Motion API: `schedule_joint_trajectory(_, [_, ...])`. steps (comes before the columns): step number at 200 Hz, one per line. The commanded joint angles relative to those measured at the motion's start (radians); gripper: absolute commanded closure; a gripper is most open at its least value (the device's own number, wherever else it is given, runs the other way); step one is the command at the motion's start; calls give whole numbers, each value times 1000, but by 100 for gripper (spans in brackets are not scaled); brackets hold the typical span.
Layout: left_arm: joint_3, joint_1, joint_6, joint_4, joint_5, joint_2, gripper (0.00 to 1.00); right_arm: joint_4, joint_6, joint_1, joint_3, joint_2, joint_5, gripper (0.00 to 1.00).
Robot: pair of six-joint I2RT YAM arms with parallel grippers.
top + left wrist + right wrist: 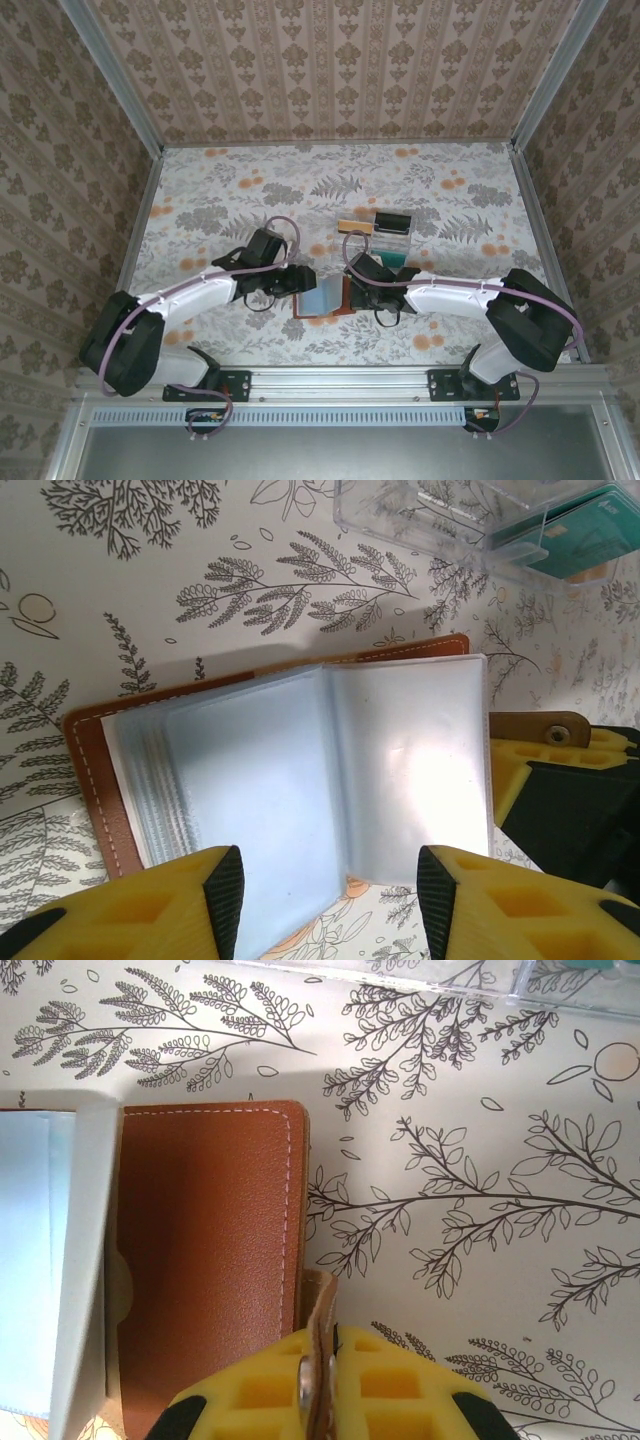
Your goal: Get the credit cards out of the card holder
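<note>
While the card holder (322, 298) lies open at the centre of the top view, I see my right gripper (320, 1365) pinched tight on its snap strap (318, 1305). My left gripper (330, 885) stands half open, fingers (180, 905) either side of the clear sleeves (300, 770), gripping nothing that I can see.

card holder (85, 760): brown leather with pale stitching, lying opened out flat, its clear blue-grey sleeves standing up and fanned.
holder's place: between the two tools; the sleeves rise in the gap between the left tool (330, 900) fingers.
strap (318, 1310): brown snap tab, pinched in the right tool (318, 1365).
credit cards (392, 221): a dark one and a tan card (355, 224) lie flat side by side beyond the right tool; a teal card (590, 525) lies ahead and right of the left tool.
</note>
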Motion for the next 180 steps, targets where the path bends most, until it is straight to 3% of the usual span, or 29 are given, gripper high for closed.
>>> schedule_joint_trajectory(1, [16,6,23,-9,20,26,48,13,10,-5,1,14,-17,99])
schedule_joint_trajectory(76, [-11,2,3,48,62,95,48,13,13,-5,0,13,-18,99])
schedule_joint_trajectory(142, [-22,2,1,-11,-21,34,48,16,19,-4,-8,11,-18,99])
schedule_joint_trajectory(180, [-28,3,1,-2,-5,62,48,19,19,-5,-6,14,-20,99])
